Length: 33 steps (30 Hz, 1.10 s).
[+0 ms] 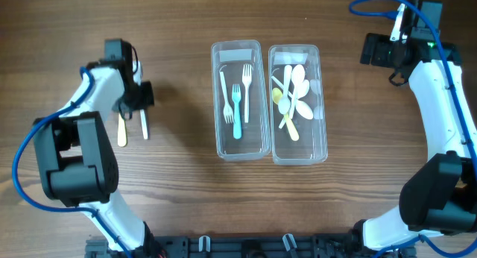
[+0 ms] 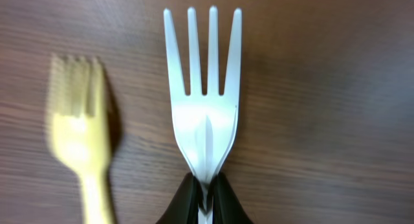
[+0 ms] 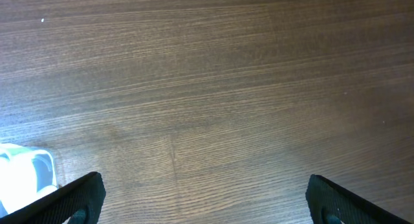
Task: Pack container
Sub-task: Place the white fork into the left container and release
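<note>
One white plastic fork (image 1: 144, 126), mid-left of frame, is pinched at the neck by the left gripper (image 2: 206, 191), presumably for the clear fork container (image 1: 217, 101); the right gripper (image 3: 204, 193) is spread wide.

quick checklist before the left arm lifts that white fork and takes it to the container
1. Grip: the left gripper is shut on the white fork at its neck. ok
2. Alignment: the fork sits straight, its tines in line with the fingers. ok
3. Neighbour: the yellow fork lies beside it, apart and outside the grip. ok
4. Destination: the fork container is open on top and holds three forks with floor to spare. ok
5. Other arm: the right gripper is open over the table, far from the path. ok
6. Whether the hold is firm enough to carry. cannot tell
</note>
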Each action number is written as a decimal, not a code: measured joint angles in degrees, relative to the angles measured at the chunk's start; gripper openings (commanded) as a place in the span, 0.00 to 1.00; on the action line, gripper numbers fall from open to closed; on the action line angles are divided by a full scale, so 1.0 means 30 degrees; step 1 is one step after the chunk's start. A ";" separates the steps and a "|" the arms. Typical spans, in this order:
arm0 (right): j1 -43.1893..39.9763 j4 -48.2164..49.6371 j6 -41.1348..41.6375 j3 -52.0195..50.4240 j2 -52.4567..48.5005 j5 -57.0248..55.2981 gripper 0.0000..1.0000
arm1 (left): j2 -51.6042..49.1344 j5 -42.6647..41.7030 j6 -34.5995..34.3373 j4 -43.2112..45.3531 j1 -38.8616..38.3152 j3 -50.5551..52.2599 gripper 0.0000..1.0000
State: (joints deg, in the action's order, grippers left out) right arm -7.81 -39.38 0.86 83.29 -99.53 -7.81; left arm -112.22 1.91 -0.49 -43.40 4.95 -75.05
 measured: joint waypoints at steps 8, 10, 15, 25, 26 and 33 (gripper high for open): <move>0.0000 -0.0007 0.0007 0.0000 0.0000 0.0000 1.00 | 0.1282 -0.1902 -0.0364 -0.1814 -0.0168 -0.6688 0.04; 0.0000 0.0000 0.0007 0.0000 0.0000 0.0000 1.00 | 0.2069 -0.2798 -0.1086 -0.1596 -0.0481 -0.7548 0.04; 0.0000 -0.0007 0.0007 0.0000 0.0000 0.0000 1.00 | 0.3366 -0.5100 -0.3453 -0.1676 -0.1807 -0.8094 0.04; 0.0000 0.0000 0.0000 0.0000 0.0000 0.0000 1.00 | 0.3038 -0.6885 -0.5712 -0.3191 -0.5872 -0.8094 0.04; 0.0000 0.0000 0.0007 0.0007 0.0000 0.0000 1.00 | 0.2943 -0.6929 -0.5829 -0.3264 -0.6266 -0.8094 0.04; 0.0000 0.0000 0.0000 0.0000 0.0000 0.0000 1.00 | 0.1596 -0.6892 -0.6178 -0.3657 -0.9078 -0.8094 0.04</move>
State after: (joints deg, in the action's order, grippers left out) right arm -7.81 -39.38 0.86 83.29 -99.53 -7.81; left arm -107.44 -18.76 -19.03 -54.37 -22.28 -99.33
